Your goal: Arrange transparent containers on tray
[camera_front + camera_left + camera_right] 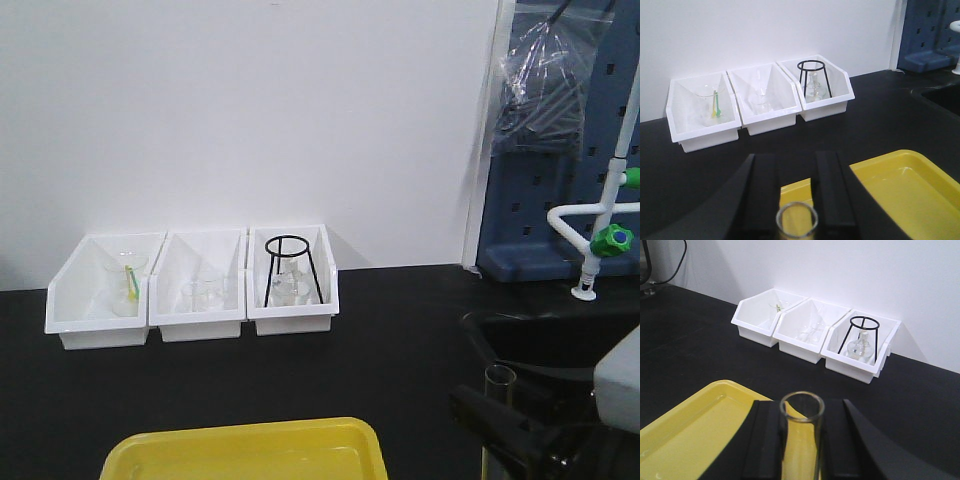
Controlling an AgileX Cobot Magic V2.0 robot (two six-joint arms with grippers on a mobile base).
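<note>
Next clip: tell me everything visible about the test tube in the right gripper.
The test tube is a slim, clear, straight-walled glass cylinder with a round rimmed mouth, open and apparently empty. It stands roughly upright, mouth up, clamped between the black jaws of the right gripper, which touch it on both sides; its lower end is out of view. Yellow from the tray shows through its wall. In the front view it sits right of the tray's edge.
</note>
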